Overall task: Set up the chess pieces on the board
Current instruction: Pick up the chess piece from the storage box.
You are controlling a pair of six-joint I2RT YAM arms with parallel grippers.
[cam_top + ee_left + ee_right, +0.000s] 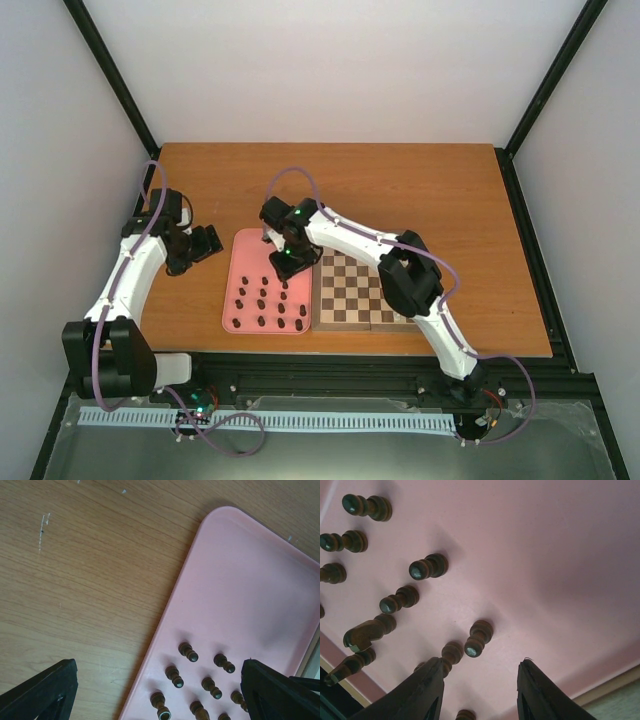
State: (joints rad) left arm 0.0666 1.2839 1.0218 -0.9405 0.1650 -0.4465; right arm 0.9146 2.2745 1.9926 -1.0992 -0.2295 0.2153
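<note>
Several tiny dark brown chess pieces (268,303) stand on a pink tray (243,262), left of the checkered wooden board (365,290). I see no pieces on the board. My right gripper (285,268) is open and hovers low over the tray. In the right wrist view its fingers (481,661) straddle bare pink tray, with one pawn (479,638) just ahead of the gap and another pawn (451,653) touching or beside the left finger (422,690). My left gripper (205,243) is open and empty, left of the tray. Its view (159,665) shows the tray's corner and several pieces (188,651).
The tray (235,580) and board lie side by side near the table's front edge. The orange-brown wooden table (400,190) stretches behind them. Black frame posts (115,75) stand at the back corners. Bare wood (90,580) lies left of the tray.
</note>
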